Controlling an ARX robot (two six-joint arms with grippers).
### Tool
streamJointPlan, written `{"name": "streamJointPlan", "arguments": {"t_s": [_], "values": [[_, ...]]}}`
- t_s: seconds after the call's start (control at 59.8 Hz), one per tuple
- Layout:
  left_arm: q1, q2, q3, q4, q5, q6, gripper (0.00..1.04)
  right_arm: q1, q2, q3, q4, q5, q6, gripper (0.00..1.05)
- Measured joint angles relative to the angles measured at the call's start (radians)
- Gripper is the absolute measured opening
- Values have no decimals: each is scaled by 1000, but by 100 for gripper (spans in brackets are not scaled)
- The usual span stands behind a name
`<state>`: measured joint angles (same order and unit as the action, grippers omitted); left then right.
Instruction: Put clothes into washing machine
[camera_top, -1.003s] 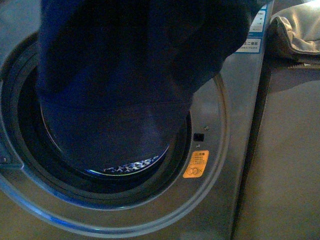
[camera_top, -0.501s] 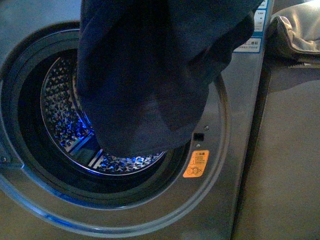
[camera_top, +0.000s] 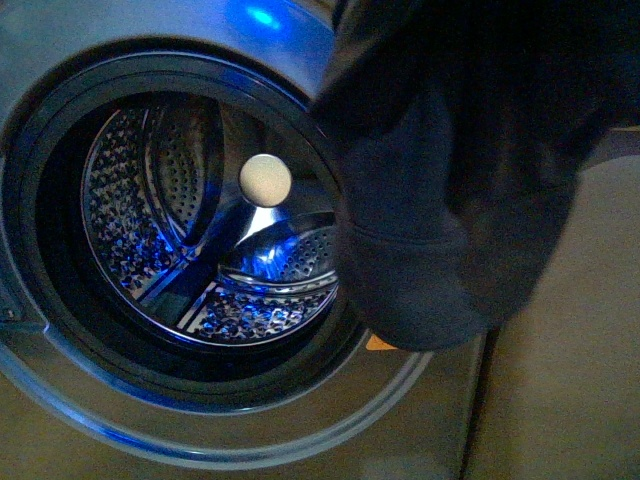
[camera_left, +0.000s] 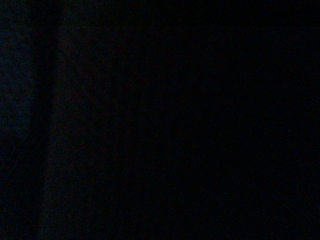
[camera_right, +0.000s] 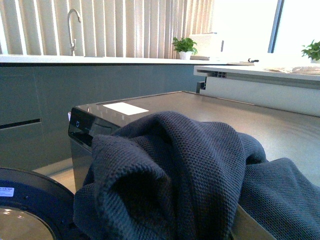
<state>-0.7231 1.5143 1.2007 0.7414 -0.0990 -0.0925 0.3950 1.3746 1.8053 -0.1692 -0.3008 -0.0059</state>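
The clothes, a dark navy knitted garment, hang at the upper right of the front view, covering the right edge of the washing machine's porthole. The washing machine is grey, and its perforated steel drum lies open to view, lit blue, with a pale round hub at the back. In the right wrist view the clothes bunch up close to the camera and hide the right gripper's fingers, which are shut on them. The left wrist view is dark.
The wide grey door ring curves under the drum mouth. A sliver of orange sticker peeks out below the garment. The right wrist view shows the machine's flat top, a round door, a counter with a tap and plants.
The garment has swung from in front of the drum mouth to the right, uncovering the drum. The front view itself has not shifted; the porthole still fills the left.
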Motion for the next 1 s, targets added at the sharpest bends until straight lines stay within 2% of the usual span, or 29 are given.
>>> {"name": "streamJointPlan", "arguments": {"t_s": [0.067, 0.334, 0.384, 0.435, 0.618, 1.003], "values": [[0, -4, -12, 5, 6, -8, 56, 0, 0, 0, 0, 0, 0, 24], [47, -15, -46, 12, 6, -36, 21, 0, 0, 0, 0, 0, 1, 60], [57, -16, -53, 14, 6, -42, 17, 0, 0, 0, 0, 0, 1, 66], [77, -17, -68, 22, 8, -45, 14, 0, 0, 0, 0, 0, 1, 75], [140, -22, -142, 53, 15, -53, 14, 0, -1, 0, 3, -4, 2, 99], [294, -6, -250, 105, 67, -120, 14, 0, -6, 0, 5, -4, 2, 97]]}}
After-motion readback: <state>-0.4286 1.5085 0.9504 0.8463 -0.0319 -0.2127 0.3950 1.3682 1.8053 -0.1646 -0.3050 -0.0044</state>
